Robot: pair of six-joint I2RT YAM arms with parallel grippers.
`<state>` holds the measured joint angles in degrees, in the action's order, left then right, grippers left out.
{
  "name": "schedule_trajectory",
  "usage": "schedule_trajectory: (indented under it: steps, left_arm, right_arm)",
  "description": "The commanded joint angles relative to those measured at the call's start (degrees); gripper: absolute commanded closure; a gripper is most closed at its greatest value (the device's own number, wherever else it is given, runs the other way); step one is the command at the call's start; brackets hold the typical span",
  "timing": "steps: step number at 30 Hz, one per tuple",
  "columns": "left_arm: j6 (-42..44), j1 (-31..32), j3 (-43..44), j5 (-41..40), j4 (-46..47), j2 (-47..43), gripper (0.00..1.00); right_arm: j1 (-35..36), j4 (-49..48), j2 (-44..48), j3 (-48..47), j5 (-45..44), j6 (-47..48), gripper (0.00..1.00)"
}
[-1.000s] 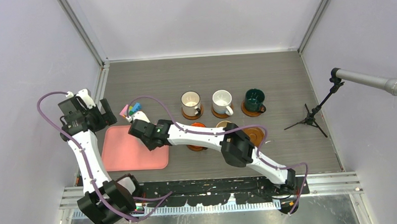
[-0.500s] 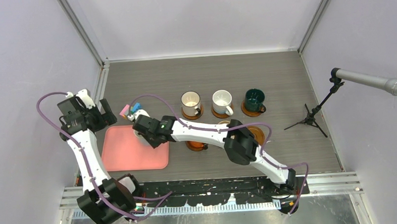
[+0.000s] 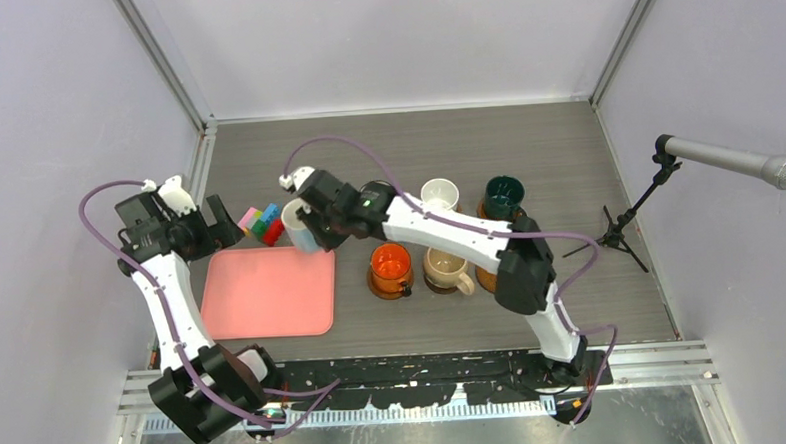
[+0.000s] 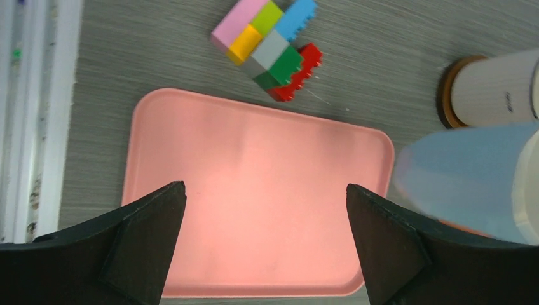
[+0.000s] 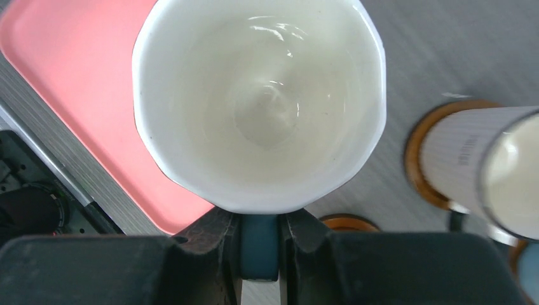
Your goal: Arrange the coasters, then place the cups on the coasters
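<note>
My right gripper (image 5: 259,230) is shut on the blue handle of a light blue cup (image 3: 298,226), white inside (image 5: 260,101), and holds it in the air over the far right corner of the pink tray (image 3: 267,293). A white cup (image 5: 477,162) stands on a coaster (image 5: 416,168) just beyond. The orange cup (image 3: 391,263) sits on a coaster (image 3: 390,289), with the tan cup (image 3: 445,268) beside it. Another white cup (image 3: 440,194) and the dark green cup (image 3: 503,195) stand behind. My left gripper (image 4: 265,190) is open above the tray, holding nothing.
Colourful toy blocks (image 3: 260,222) lie on the table behind the tray, left of the held cup. A microphone on a small tripod (image 3: 620,232) stands at the right. Walls close in the table on three sides.
My right gripper has lifted the light blue cup off the tray and swung it back towards the far corner. The orange and tan cups have come into view. The left arm barely moved.
</note>
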<state>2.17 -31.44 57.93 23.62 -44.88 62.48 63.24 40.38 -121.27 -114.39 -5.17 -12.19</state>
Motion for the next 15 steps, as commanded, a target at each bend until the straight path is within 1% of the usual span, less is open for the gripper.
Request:
schedule_trajectory:
  steps: [1, 6, 11, 15]
  left_arm:
    - [4.48, -0.39, -0.11, 11.27, -2.39, 0.56, 0.0]
    - [5.46, 0.07, -0.56, 12.74, -2.79, 0.21, 0.0]
    - [5.39, 0.89, -0.43, 16.33, -3.51, 0.68, 0.0]
    - [5.49, 3.95, -0.37, 16.26, -3.63, 0.98, 0.0]
  right_arm:
    - [-1.98, -5.44, 12.77, 0.07, 0.58, 3.59, 1.0]
    - [-6.35, -5.49, 21.1, 5.04, 0.17, 5.64, 1.0]
    - [-12.55, -5.06, 28.78, 10.28, 1.04, 7.75, 1.0]
    - [-17.21, -4.27, 35.18, 16.09, 1.67, 9.97, 1.0]
